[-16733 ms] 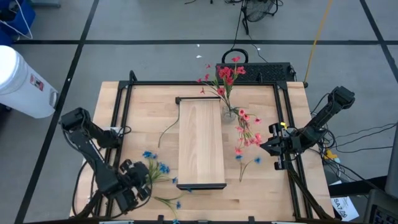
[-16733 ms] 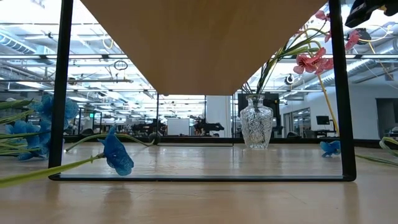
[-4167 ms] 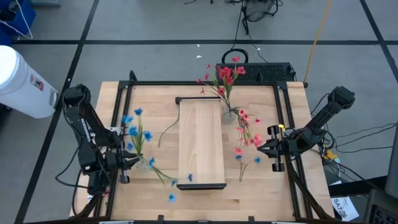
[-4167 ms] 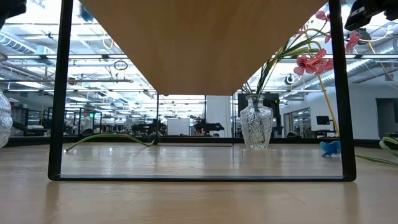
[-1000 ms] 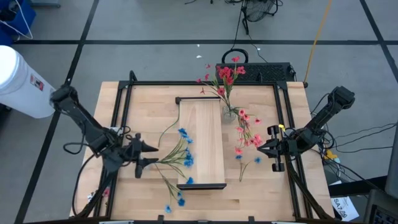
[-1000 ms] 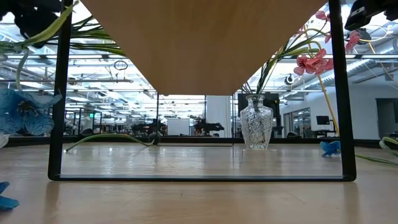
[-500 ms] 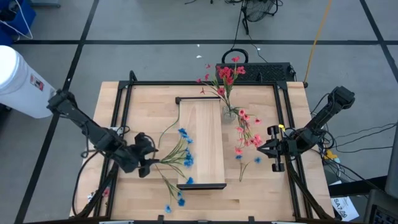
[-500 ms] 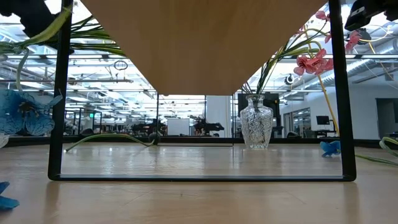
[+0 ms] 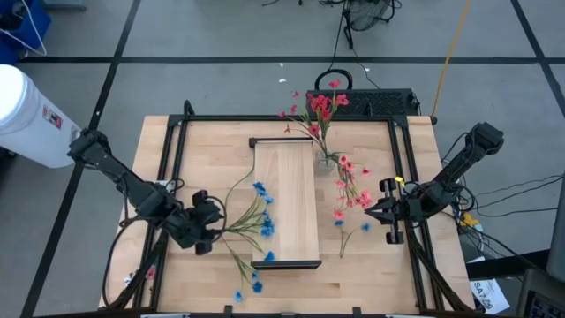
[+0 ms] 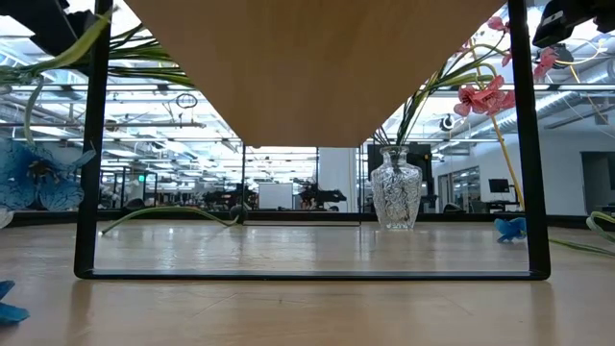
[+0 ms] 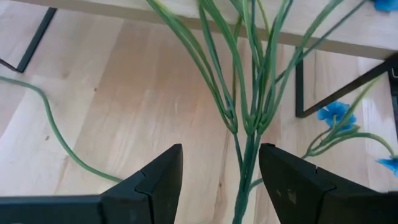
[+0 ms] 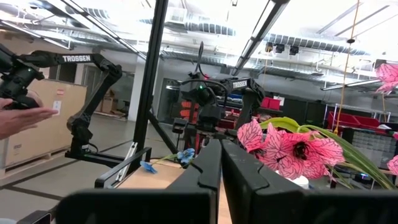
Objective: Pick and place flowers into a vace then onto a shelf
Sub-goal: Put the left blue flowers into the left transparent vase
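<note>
My left gripper [image 9: 210,227] is open, left of the shelf's [image 9: 284,190] near end. A blue-flowered spray [image 9: 252,216] runs from it onto the shelf; its blossoms [image 9: 262,227] lie on the board's left edge. In the left wrist view the spray's green stem [image 11: 247,155] passes between the spread fingers, nearer one finger [image 11: 292,180]. The glass vase [image 9: 327,161] stands right of the shelf's far end, holding red-pink flowers [image 9: 320,108]. My right gripper [image 9: 381,210] is shut, waiting at the table's right edge. My left gripper is open around the blue spray's stem [image 11: 244,186], which runs along between the fingers. The stem end drops out of the wrist picture, so I cannot tell whether it touches. In the low view the stem [image 10: 82,43] stands well above the table.
More red-pink sprays [image 9: 350,187] lie between the vase and my right gripper. Loose blue blossoms [image 9: 254,283] lie near the shelf's near-left corner, one [image 9: 365,228] to its right. A bare green stem [image 9: 235,185] curves left of the shelf. A black frame rims the table.
My left gripper has rolled about its wrist and crept slightly toward the shelf and the far edge. The blue spray has moved, with its blossoms on the shelf's left edge. The right arm has kept still.
</note>
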Motion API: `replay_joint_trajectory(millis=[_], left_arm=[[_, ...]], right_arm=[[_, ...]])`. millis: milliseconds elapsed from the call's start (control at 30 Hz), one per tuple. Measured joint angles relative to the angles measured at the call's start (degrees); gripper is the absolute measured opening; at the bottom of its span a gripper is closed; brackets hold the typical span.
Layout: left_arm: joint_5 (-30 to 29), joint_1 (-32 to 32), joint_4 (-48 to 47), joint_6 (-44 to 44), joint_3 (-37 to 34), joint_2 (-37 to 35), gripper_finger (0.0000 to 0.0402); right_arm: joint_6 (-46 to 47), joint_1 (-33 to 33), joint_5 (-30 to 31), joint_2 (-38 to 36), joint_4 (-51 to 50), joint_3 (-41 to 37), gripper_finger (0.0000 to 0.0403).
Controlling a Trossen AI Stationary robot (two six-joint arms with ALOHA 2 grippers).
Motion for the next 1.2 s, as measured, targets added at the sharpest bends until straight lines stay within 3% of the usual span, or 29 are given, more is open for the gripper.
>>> replay_joint_trajectory(millis=[800,967,1200], left_arm=[[3.0,2.9,1.9,4.2,0.0,3.3,0.0212],[3.9,3.9,1.8,4.5,0.0,3.8,0.0167],[2.9,4.1,2.9,6.0,0.0,4.1,0.006]], right_arm=[[0.0,0.0,0.0,0.0,0.0,0.0,0.0008],[0.0,0.0,0.0,0.0,0.0,0.0,0.0008],[0.0,0.0,0.0,0.0,-0.1,0.0,0.0008]])
